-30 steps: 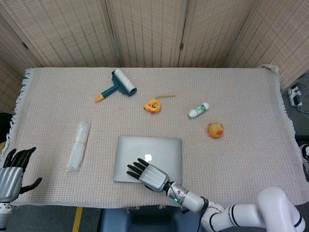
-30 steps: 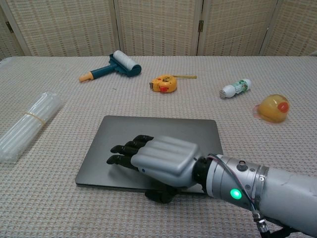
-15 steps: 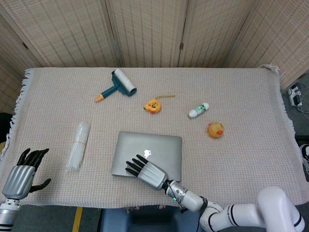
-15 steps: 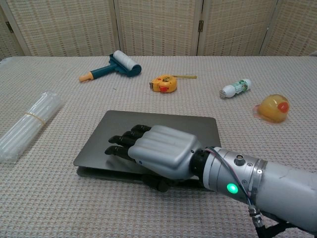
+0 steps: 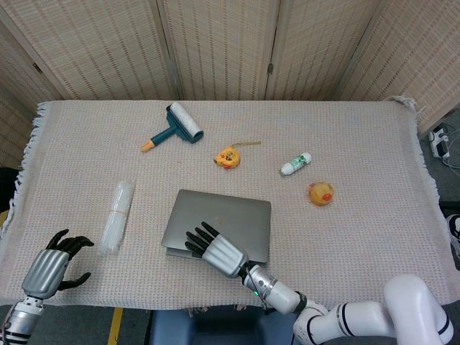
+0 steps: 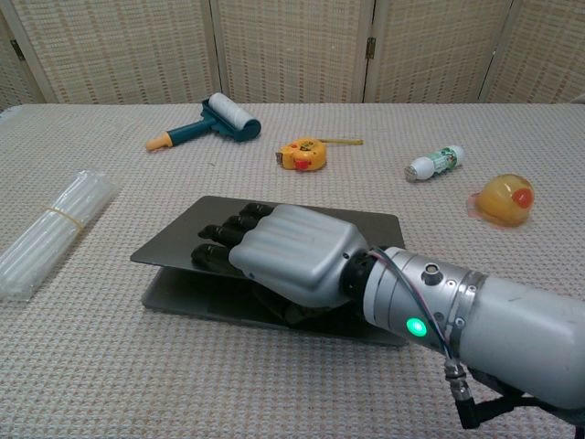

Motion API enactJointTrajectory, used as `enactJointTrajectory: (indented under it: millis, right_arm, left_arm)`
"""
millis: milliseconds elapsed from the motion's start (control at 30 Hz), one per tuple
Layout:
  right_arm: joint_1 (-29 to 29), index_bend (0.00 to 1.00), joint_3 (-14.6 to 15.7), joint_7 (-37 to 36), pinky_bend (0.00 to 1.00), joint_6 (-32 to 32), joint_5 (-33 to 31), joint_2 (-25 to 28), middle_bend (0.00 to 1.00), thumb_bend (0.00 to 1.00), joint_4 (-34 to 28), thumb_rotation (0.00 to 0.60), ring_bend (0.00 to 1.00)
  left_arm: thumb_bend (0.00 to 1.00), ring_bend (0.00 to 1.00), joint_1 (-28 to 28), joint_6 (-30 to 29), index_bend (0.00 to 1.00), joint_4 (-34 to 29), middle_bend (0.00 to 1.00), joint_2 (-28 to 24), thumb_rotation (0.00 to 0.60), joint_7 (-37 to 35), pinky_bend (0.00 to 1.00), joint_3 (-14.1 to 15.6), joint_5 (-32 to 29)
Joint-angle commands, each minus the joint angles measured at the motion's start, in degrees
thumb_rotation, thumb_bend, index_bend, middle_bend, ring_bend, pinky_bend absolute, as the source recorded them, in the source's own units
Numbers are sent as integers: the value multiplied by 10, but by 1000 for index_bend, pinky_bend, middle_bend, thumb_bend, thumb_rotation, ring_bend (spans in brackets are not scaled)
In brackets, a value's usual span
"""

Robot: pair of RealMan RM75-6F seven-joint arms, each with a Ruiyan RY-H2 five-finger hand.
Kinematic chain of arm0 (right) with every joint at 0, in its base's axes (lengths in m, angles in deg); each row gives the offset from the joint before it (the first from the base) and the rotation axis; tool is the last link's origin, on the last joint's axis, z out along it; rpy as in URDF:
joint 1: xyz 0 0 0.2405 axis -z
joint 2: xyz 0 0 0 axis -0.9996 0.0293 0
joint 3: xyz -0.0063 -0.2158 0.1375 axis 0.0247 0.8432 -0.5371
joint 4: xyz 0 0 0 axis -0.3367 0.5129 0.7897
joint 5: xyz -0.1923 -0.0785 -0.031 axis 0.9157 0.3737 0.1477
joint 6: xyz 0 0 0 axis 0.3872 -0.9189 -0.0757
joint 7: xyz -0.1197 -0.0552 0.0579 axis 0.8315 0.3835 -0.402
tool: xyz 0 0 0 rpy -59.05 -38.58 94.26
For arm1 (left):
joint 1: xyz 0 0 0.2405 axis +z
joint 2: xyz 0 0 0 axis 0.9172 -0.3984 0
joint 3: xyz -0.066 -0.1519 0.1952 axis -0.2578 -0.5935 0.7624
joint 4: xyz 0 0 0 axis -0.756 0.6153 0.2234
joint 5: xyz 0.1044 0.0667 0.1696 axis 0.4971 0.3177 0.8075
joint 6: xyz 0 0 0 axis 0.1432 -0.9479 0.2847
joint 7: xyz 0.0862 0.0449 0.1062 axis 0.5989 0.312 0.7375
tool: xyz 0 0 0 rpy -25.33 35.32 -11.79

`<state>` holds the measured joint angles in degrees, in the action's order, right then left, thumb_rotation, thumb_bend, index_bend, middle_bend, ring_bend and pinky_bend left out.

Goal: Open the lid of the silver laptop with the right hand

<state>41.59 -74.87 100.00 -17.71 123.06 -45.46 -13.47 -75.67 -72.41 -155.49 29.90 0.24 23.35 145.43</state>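
The silver laptop [image 5: 228,215] [image 6: 366,229] lies near the table's front edge, its lid lifted a little off the base at the front. My right hand [image 5: 217,252] [image 6: 283,261] grips the lid's front edge, fingers [image 6: 224,240] flat on top and the thumb hidden underneath in the gap. My left hand [image 5: 52,265] hovers at the front left corner of the table with its fingers apart, holding nothing; the chest view does not show it.
A bundle of clear tubes [image 5: 117,215] [image 6: 50,229] lies left of the laptop. Farther back are a lint roller [image 5: 176,126] [image 6: 212,120], a yellow tape measure [image 5: 228,156] [image 6: 303,154], a small white bottle [image 5: 295,163] [image 6: 435,163] and an orange-yellow toy [image 5: 321,192] [image 6: 503,199].
The lid's front edge has risen from flat to a small gap as my right hand lifts it. My left hand has moved right, onto the table's front left corner.
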Motion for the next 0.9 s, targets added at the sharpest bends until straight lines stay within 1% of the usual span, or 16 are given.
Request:
enactJointTrajectory:
  millis: [33,133,233,300,400,467,667,767,900]
  right_arm:
    - [-4,0,-3,8,0,-4,-7,0,0,773,-5,600,0]
    - [-7,0,-5,15,0,-8,-14,1,0,773,-9,600,0]
    - [-9,0,-4,21,0,-11,-19,2,0,773,-10,600,0]
    - [-11,0,-3,25,0,-13,-23,1,0,773,-10,600,0]
    - [-12,0,-1,30,0,-17,-29,0,0,773,-9,600,0]
    - [-13,0,1,33,0,-18,-34,-1,0,773,-9,600,0]
    - [-17,0,3,37,0,-25,-39,-3,0,773,-8,600,0]
    - [-18,0,5,39,0,-28,-40,-4,0,773,-8,600,0]
    - [-19,0,6,41,0,-32,-42,-4,0,773,-8,600,0]
  left_arm:
    - [271,318,-6,4,354,15,330,13,600,-14,151,12,20]
    - [272,310,-15,9,353,30,330,26,600,-22,150,23,42]
    - [272,287,-31,21,326,40,328,40,600,-25,145,36,71]
    - [273,261,-44,35,298,43,310,50,600,-26,135,40,82]
    - [275,203,-61,54,245,40,252,61,600,-21,110,41,89]
    - [276,187,-75,70,226,35,228,69,600,-18,101,41,94]
    - [277,142,-109,129,146,20,170,87,600,3,64,40,81]
    - [281,99,-123,159,83,11,125,96,600,13,34,38,69]
    - [285,60,-139,190,44,0,87,105,600,34,4,34,52]
